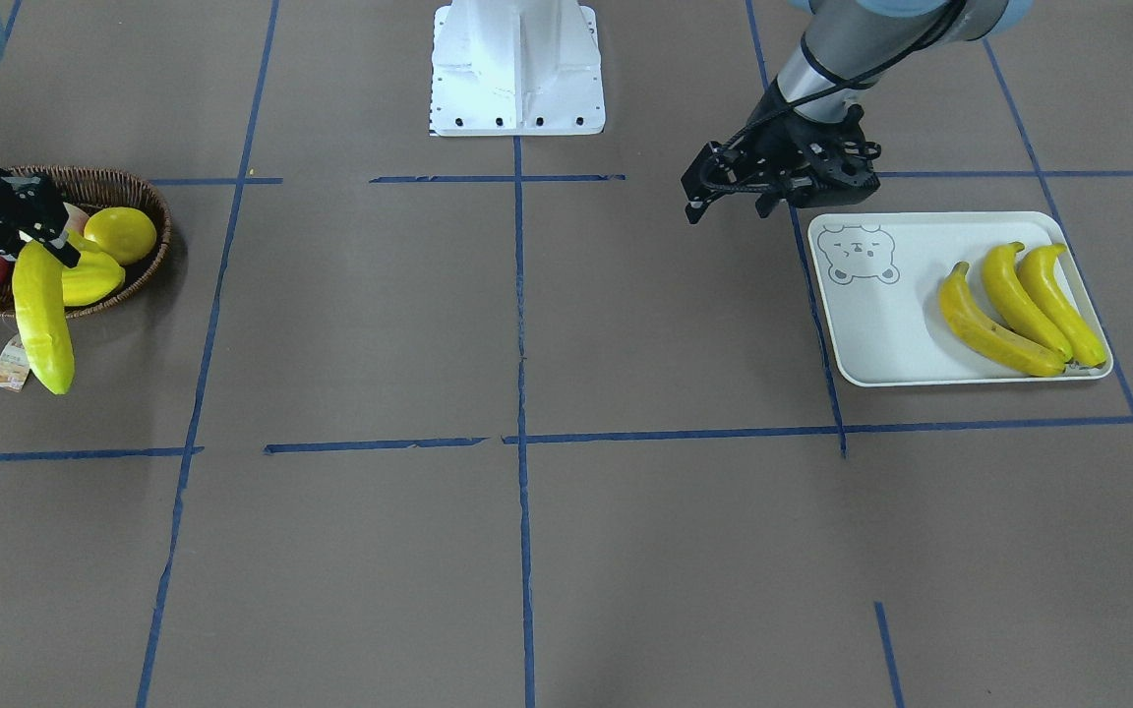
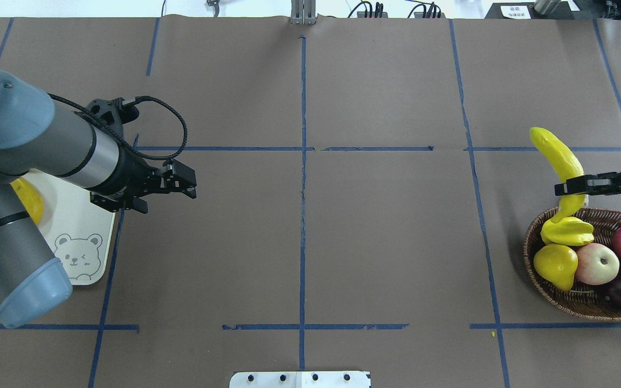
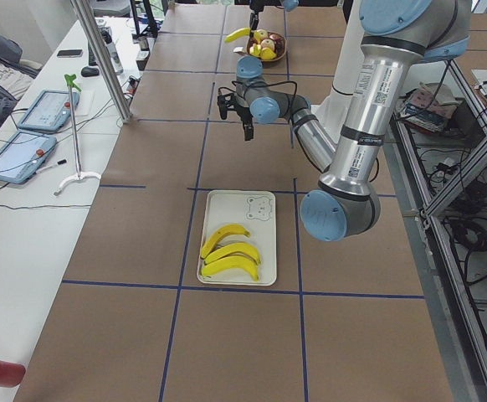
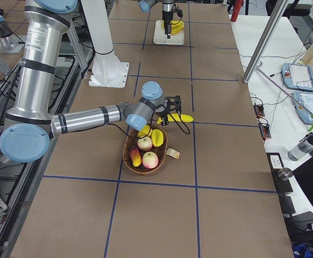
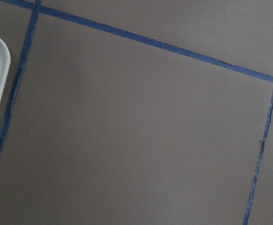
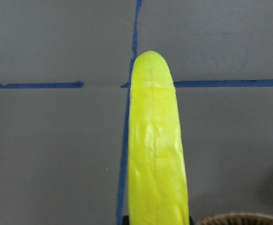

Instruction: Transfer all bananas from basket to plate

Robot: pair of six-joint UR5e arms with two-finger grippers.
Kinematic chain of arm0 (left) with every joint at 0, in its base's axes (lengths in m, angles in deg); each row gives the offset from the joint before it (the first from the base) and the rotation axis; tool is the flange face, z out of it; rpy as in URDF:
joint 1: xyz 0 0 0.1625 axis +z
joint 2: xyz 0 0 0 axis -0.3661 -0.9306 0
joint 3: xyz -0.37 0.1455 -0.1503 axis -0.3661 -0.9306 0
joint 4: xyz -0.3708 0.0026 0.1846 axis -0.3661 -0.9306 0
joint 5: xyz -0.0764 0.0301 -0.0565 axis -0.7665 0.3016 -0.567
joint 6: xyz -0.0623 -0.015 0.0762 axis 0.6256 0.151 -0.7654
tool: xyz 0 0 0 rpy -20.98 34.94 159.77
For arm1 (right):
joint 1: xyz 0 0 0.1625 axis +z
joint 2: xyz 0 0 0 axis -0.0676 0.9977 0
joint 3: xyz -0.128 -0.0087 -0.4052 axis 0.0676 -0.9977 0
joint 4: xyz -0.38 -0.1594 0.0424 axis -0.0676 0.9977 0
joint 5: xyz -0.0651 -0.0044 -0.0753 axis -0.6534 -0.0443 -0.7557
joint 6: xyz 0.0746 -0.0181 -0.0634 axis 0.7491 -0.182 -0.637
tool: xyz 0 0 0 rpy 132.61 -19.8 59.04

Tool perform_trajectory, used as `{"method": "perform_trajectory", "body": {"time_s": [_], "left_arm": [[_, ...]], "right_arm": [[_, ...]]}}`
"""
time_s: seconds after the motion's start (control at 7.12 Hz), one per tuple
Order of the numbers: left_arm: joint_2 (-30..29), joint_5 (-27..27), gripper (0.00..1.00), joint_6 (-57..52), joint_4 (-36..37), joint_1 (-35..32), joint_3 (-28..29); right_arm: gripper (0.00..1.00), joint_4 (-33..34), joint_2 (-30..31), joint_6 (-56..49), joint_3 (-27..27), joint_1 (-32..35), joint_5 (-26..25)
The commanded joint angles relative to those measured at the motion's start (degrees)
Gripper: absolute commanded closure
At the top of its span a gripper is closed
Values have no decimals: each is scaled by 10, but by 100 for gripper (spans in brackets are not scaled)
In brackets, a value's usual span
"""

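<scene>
The right gripper (image 2: 570, 187) is pinched across a banana (image 2: 556, 151) a little below its middle. The fruit hangs over the far rim of the basket (image 2: 529, 242), at the table's right end in the overhead view. Its lower tip is over the rim next to the starfruit (image 2: 569, 230), though I cannot tell whether the two touch. Its upper tip points away across the bare table. The right wrist view shows it lengthwise, over a crossing of the blue tape lines (image 6: 135, 18).

Also in the basket are a lemon (image 2: 556, 264), two apples and a dark red mango. A paper tag (image 1: 11, 364) lies on the table just outside the rim.

At the far left end lies the plate (image 1: 871, 334). Three bananas (image 1: 1024, 300) rest side by side on the half away from the bear drawing (image 1: 859, 254), touching or nearly so.

The left gripper (image 2: 192, 185) hovers over bare table just beside the plate's bear corner. Its fingers look spread and hold nothing. Its wrist view shows only brown paper, tape and a sliver of the plate's edge at the left.
</scene>
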Motion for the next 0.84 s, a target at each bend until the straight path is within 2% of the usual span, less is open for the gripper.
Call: {"method": "perform_trajectory", "body": {"time_s": [0.0,0.28,0.42,0.56,0.7], "left_arm": [[-64,14,0,22,-30,32,46],[-79,15,0,65,-178,44,106],[-86,15,0,92,-228,45,125],[-103,24,0,99,-244,45,134],[-128,52,0,107,-249,45,145]], "right_arm": [[92,-1,-77,94,-4,-42,-2],[92,-27,-156,223,-10,-111,-28],[92,-53,-167,261,-14,-166,-102],[92,-98,-173,291,-24,-227,-180],[93,-149,-181,324,-41,-257,-221]]}}
